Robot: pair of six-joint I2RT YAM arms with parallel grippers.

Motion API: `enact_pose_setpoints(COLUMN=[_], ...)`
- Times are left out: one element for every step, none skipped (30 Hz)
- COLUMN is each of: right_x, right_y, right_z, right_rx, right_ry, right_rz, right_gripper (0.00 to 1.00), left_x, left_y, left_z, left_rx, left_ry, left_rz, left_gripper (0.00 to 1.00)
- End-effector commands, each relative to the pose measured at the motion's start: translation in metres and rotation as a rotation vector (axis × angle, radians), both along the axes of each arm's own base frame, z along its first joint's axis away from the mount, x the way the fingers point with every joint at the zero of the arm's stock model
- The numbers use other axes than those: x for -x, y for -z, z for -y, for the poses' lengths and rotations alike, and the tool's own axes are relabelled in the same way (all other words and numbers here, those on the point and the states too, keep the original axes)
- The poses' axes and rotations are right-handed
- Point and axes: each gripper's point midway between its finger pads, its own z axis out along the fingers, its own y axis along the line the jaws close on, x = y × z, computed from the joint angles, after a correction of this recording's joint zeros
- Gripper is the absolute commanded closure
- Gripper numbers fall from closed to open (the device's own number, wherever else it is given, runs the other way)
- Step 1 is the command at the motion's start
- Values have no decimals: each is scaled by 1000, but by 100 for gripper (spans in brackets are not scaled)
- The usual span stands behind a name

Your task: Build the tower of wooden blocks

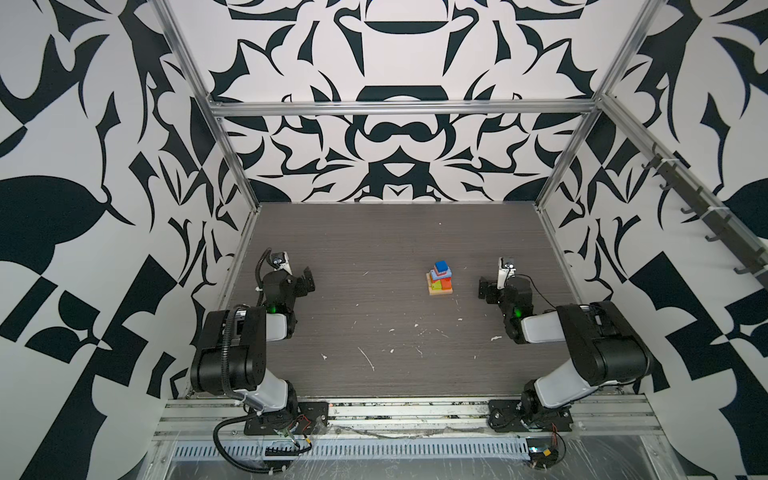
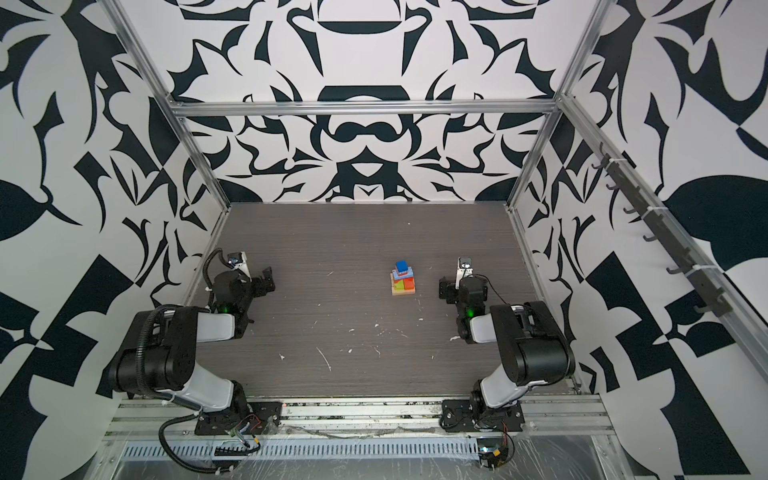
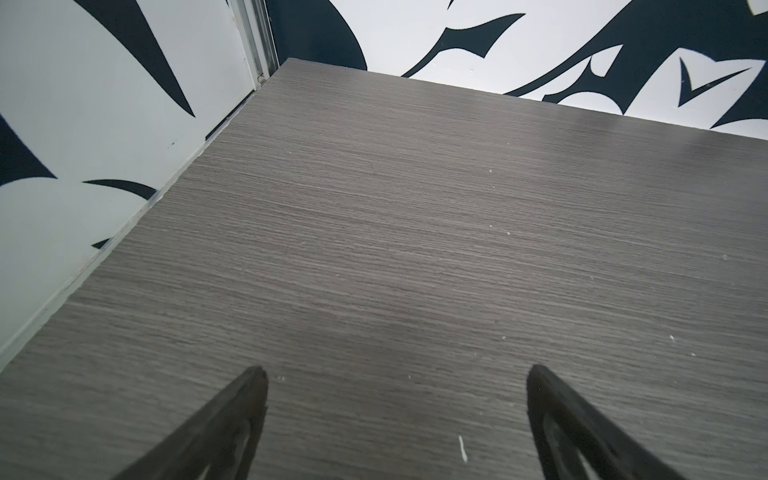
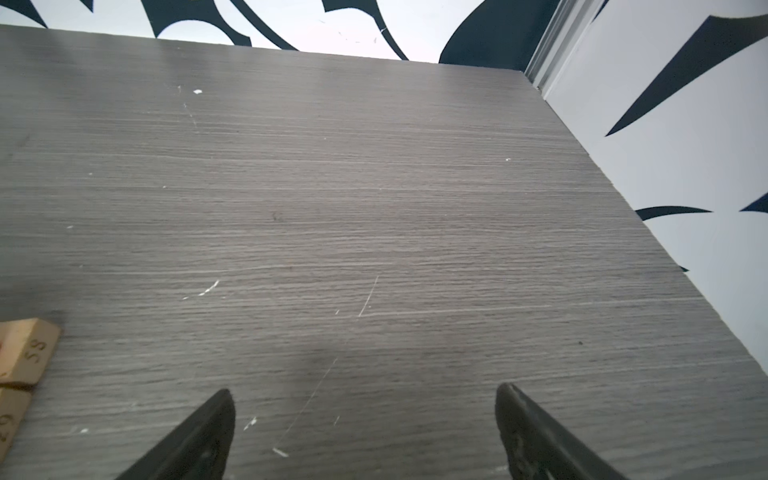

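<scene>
The wood block tower (image 1: 440,279) (image 2: 403,279) stands right of the table's middle in both top views: a tan base, lime green and orange blocks, a light blue layer and a blue cube on top. Only a corner of its tan base (image 4: 25,353) shows in the right wrist view. My right gripper (image 1: 484,289) (image 4: 363,399) is open with nothing in it, a short way right of the tower. Near the left wall my left gripper (image 1: 308,279) (image 3: 397,376) hangs open over bare table, far from the tower.
The grey wood-grain table (image 1: 374,249) has white scratches and specks toward the front. Patterned walls and aluminium posts (image 1: 245,174) close it in on three sides. Both arm bases sit on the front rail (image 1: 407,411).
</scene>
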Motion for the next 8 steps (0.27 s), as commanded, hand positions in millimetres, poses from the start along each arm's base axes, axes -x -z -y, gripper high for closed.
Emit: enact_pose_setpoints(right_x=[-11, -11, -11, -10, -10, -10, -11, -11], right_y=[-21, -20, -21, -21, -22, -21, -21, -21], right_z=[-5, -9, -11, -11, -9, -6, -4, -4], right_rx=[-8, -7, -9, -9, -6, -5, -4, -5], right_ry=[-20, -50, -59, -58, -47, -26, -17, -17], right_rz=[68, 69, 74, 73, 74, 70, 67, 65], right_gripper=[0, 0, 0, 0, 0, 0, 0, 0], left_x=[-2, -2, -2, -2, -2, -2, -2, -2], left_y=[-7, -7, -7, -7, -7, -7, -7, -6], left_z=[-4, -4, -4, -4, -4, -4, -4, -4], left_rx=[-2, -3, -3, -2, -2, -3, -3, -3], left_ry=[-15, -15, -15, -16, -15, -15, -15, -16], left_rz=[30, 30, 30, 30, 29, 29, 29, 28], left_gripper=[1, 1, 1, 1, 1, 1, 1, 1])
